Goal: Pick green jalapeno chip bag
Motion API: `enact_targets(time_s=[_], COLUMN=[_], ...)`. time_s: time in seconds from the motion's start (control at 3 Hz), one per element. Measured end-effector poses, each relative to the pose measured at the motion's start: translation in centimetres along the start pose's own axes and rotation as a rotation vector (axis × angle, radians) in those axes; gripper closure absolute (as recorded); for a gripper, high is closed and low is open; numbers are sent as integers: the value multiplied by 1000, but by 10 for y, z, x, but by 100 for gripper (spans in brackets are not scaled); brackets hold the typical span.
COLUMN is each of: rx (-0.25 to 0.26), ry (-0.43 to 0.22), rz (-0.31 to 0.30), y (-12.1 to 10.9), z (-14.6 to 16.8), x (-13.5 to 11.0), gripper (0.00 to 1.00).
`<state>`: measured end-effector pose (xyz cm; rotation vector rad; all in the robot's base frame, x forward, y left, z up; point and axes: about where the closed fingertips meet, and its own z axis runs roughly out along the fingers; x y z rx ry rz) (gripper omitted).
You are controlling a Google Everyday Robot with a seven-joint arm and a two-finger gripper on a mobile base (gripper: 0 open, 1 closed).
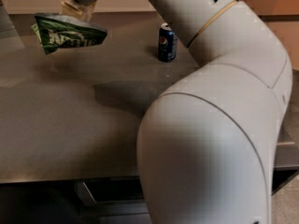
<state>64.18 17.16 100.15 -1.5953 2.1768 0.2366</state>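
Grey table (pixel 56 139), shadow cast on it beneath the load.
Item 1: green chip bag (pixel 70 33), held clear of table at upper left of view, tilted.
Item 2: gripper (pixel 77 13), top left, clamped on bag's upper edge.
Item 3: soda can (pixel 167 42), upright, well apart from bag.
Handling: firm grip & slow, straight lift are advised. Crinkly foil is judged apt to slip.

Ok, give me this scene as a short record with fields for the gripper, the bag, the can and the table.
gripper: top left of the view, shut on the bag's upper edge
green jalapeno chip bag: hangs from the gripper, off the table
soda can: blue, upright on the table, right of the bag, apart from it
table: grey, bears the can and the bag's shadow
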Motion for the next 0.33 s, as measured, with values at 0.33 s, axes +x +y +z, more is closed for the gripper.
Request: enact_targets(time_s=[0.33], rx=[0], ry=[0], rz=[0], y=[0], z=[0], x=[0], gripper=[100])
